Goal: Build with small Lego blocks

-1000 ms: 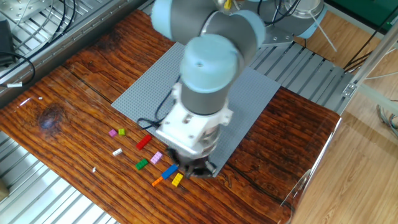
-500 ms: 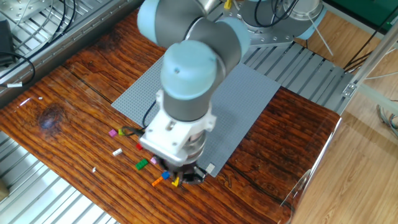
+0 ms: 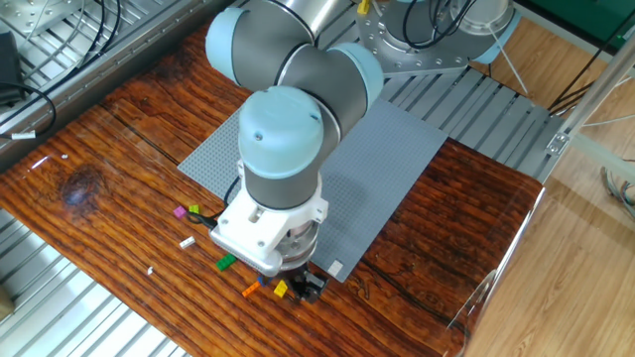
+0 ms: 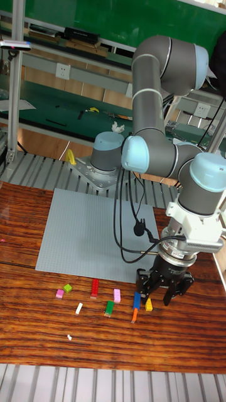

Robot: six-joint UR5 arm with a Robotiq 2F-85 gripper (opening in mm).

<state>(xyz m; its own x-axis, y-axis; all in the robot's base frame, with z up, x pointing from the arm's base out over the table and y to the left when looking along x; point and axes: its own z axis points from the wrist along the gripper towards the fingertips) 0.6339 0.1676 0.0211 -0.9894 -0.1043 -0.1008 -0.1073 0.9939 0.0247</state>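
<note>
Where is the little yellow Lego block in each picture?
Fixed view: the yellow block lies near the bottom middle, just below the tool, on the wooden table.
Tall fixed view: the yellow block sits low and right of middle, between the tool's open fingers.
Shared landmark: the orange block lies right beside it in both.

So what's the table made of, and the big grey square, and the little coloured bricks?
The table looks like wood with a shiny coat: dark streaky grain, and lamps gleam on it. It could be a wood-look layer. The big grey square seems to be dull plastic: flat, even grey, finely dotted. The little bricks, like the red one and the green one, look like smooth plastic in bright, solid colours.
</note>
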